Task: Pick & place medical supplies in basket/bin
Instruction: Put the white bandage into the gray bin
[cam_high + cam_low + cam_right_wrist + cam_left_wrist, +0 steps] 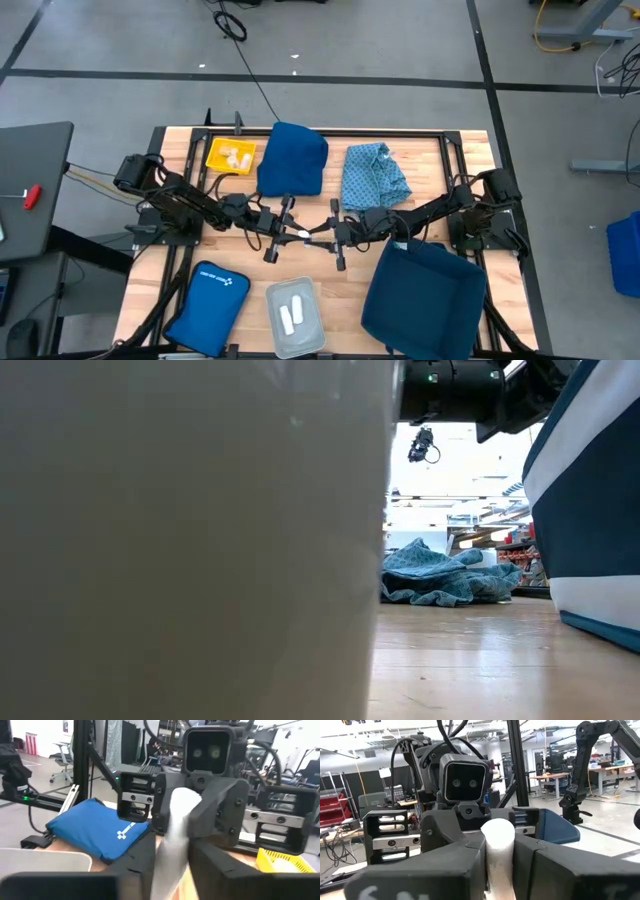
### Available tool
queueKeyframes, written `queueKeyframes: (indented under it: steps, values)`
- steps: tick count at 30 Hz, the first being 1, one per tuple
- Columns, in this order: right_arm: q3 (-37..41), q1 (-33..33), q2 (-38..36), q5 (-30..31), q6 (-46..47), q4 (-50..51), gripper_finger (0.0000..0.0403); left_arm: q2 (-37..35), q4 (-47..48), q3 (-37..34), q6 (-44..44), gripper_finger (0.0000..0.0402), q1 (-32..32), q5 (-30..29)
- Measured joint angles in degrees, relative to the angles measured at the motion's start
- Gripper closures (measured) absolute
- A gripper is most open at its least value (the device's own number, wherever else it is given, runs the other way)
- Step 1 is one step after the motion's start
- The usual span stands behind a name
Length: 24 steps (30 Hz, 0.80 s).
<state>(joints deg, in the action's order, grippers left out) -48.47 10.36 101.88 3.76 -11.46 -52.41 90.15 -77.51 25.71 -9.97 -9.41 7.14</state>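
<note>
At this moment we had both grippers meeting over the middle of the table, the left gripper (283,232) clamped on one white roll above the wood and the right gripper (335,232) at its other end. In both wrist views the roll (499,851) stood between the near fingers with the other arm's gripper at its far end (a handover, we judged, though which arm was giving we could not say). Two white rolls (292,315) already lay in the clear bin (275,300) at the front edge, so we judged the task partly done. More small supplies (237,156) sat in the yellow tray (213,160) at the back, left to move. The low view was mostly blocked by a pale wall close to the lens, and the tray's contents were too small to count.
</note>
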Motion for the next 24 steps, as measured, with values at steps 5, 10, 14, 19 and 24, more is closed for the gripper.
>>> queueKeyframes:
  steps: [5, 10, 14, 19, 24]
  values:
    - [-0.1, 0.1, 0.0, 0.7, 0.4, 2.8, 0.0211, 0.0, 0.4, 0.1, 0.0, 0.035, 0.0, 0.7]
    - [0.0, 0.1, 0.0, 0.7, 0.5, 5.7, 0.018, 0.0, 0.4, 0.1, -0.1, 0.035, -0.1, 2.0]
    - [0.0, 0.4, 0.1, 0.9, 0.0, 7.9, 0.0178, -0.1, 0.0, 0.1, -0.7, 0.035, -0.6, 2.3]
    - [0.0, 0.4, 0.1, 1.5, 0.0, 11.4, 0.0184, -1.4, 2.0, 0.2, -0.7, 0.035, -1.4, 5.1]
    - [0.0, 0.5, 0.1, 1.3, 1.6, 15.3, 0.0188, -4.6, 9.7, 0.2, 0.0, 0.035, -3.2, 7.9]
